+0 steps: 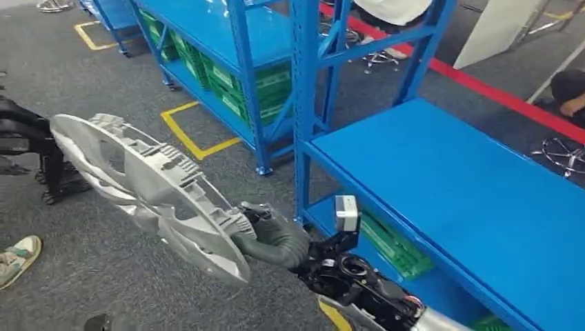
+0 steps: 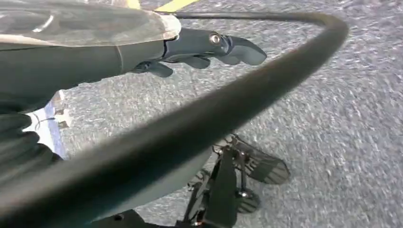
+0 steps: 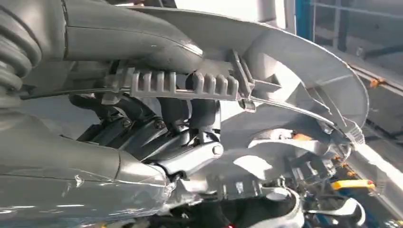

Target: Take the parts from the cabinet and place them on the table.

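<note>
A long grey plastic part with ribs and cut-outs hangs tilted over the grey floor, left of the blue rack. My right hand grips its near end, the arm coming in from the lower right. Up close, the right hand has its dark fingers hooked round a ribbed edge of the part, thumb on the other side. My left hand hangs over the carpet with its fingers stretched out and nothing in them; a thick black cable crosses in front of it.
A blue rack with a bare shelf stands at the right, green crates beneath it. A second blue rack stands behind. A black wheeled frame and a person's shoe are at the left. Another person sits far right.
</note>
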`<action>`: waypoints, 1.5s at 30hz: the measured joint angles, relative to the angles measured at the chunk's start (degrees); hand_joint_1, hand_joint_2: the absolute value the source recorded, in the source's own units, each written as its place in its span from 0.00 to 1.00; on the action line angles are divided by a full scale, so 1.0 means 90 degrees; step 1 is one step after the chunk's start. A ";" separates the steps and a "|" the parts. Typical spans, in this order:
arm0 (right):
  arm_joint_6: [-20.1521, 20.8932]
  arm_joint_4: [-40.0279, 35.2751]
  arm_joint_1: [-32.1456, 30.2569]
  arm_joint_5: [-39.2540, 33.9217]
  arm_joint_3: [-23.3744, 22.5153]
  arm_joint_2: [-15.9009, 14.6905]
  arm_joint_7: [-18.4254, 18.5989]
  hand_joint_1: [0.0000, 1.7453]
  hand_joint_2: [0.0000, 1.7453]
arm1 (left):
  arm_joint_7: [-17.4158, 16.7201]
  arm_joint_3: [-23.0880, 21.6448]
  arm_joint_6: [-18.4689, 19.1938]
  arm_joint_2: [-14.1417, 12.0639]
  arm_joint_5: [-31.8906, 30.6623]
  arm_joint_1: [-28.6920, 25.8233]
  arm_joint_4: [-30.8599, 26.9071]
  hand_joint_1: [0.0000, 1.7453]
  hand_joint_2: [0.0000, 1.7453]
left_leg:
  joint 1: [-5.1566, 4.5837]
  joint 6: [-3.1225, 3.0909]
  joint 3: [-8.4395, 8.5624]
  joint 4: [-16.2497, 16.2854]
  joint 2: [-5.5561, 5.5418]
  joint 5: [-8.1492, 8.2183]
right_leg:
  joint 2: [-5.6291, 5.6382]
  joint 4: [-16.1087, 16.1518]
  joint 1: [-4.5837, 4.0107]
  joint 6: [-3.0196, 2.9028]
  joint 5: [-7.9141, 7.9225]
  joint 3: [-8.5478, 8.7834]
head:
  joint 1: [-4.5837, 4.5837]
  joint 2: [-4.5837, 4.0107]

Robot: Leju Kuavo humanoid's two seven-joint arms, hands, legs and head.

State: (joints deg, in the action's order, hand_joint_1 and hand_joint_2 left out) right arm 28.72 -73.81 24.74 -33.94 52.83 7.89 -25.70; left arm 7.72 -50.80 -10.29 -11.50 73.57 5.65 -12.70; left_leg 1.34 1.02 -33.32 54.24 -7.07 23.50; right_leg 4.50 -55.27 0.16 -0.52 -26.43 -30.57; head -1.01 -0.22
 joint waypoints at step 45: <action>0.0015 0.0022 -0.0052 0.0082 -0.0114 -0.0029 0.0053 1.00 1.00 | -0.0134 -0.0002 -0.0073 -0.0039 0.0024 0.0043 0.0017 0.00 1.00 | 0.0023 0.0165 -0.0179 0.0100 0.1106 -0.0079 | -0.1118 0.0089 -0.0029 0.0079 -0.0190 0.0265 | 0.0289 0.0000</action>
State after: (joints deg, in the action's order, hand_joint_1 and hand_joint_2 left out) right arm 28.85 -73.61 24.27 -33.20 51.80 7.63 -25.22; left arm 6.51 -50.82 -10.95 -11.85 73.79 6.04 -12.55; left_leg 1.55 2.51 -34.93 55.14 2.88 22.79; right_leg -5.56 -54.47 -0.10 0.19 -28.14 -28.18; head 1.60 -0.22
